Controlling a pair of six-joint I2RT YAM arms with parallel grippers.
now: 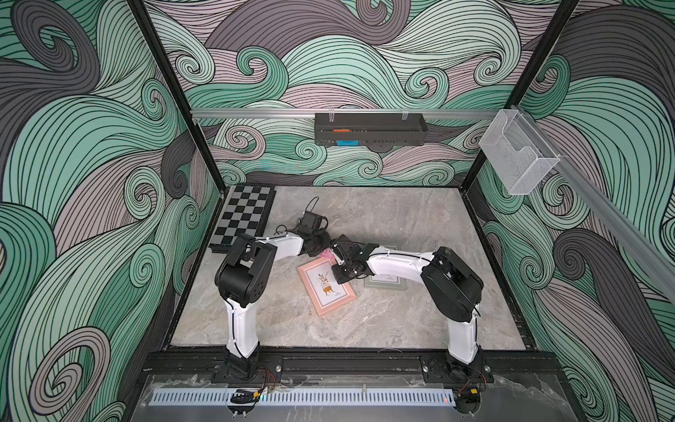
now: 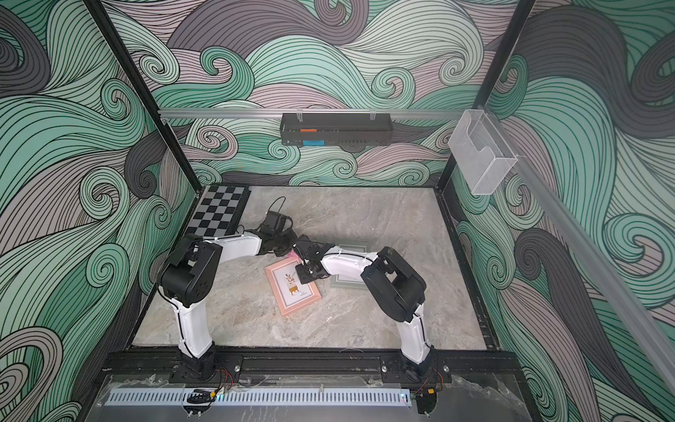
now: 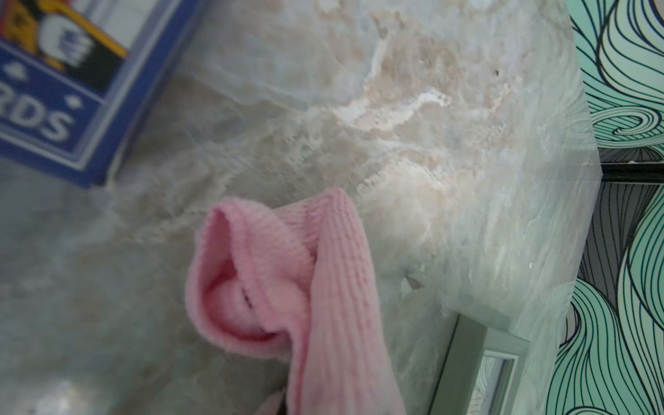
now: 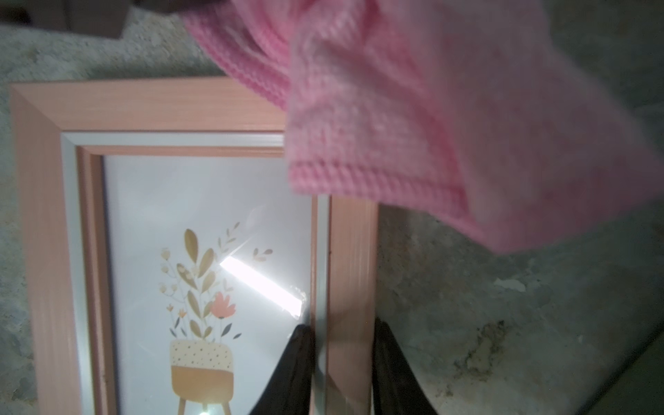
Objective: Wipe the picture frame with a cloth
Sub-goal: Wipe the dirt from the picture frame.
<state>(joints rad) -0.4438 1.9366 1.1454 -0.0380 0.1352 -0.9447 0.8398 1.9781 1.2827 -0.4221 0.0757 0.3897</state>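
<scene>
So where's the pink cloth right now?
The cloth hangs mid-table from the left gripper, over the far corner of the pink frame, as a top view shows.

Cloth [image 1: 326,254] behind frame [image 1: 321,296] (chessboard [image 1: 243,215] back-L)

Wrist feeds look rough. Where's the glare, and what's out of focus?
Right wrist view: a bright glare streak crosses the glass of the pink frame, and the cloth is close up and smeared. Left wrist view: the cloth fold is fairly sharp; the blue box and green frame are soft. Both top views: evenly lit.
</scene>
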